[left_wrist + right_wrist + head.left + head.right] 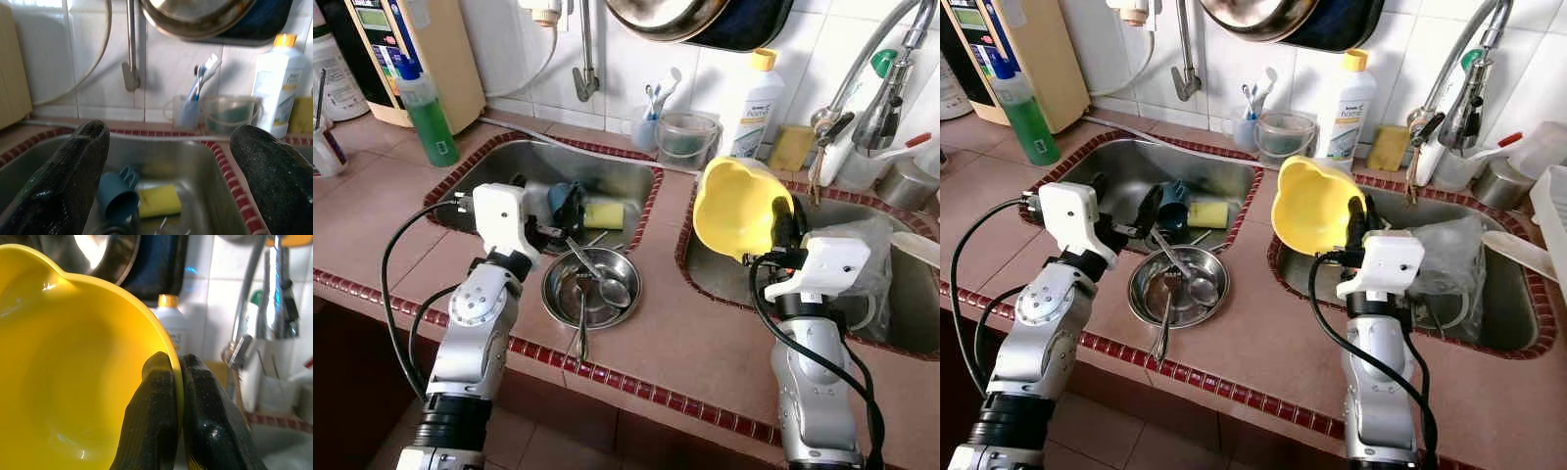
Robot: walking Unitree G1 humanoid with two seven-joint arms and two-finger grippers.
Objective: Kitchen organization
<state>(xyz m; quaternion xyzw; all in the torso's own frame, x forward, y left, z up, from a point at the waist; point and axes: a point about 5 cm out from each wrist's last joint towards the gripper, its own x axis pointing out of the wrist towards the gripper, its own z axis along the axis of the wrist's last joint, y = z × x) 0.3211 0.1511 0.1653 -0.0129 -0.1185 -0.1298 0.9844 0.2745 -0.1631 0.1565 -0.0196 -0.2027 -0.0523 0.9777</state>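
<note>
A yellow plastic bowl (736, 208) is held by its rim, clenched in the right gripper (176, 396), lifted above the right steel sink (901, 333). The left gripper (171, 196) is spread, ungrasping, over the left sink (636, 181). A placing spot is probably needed next.

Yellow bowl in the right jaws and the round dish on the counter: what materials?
Yellow bowl: looks like moulded plastic, glossy and opaque, with soft highlights and a thin rim pinched by the right gripper.
Round dish: probably stainless steel, a mirror-like grey surface reflecting the spoon in it.
</note>
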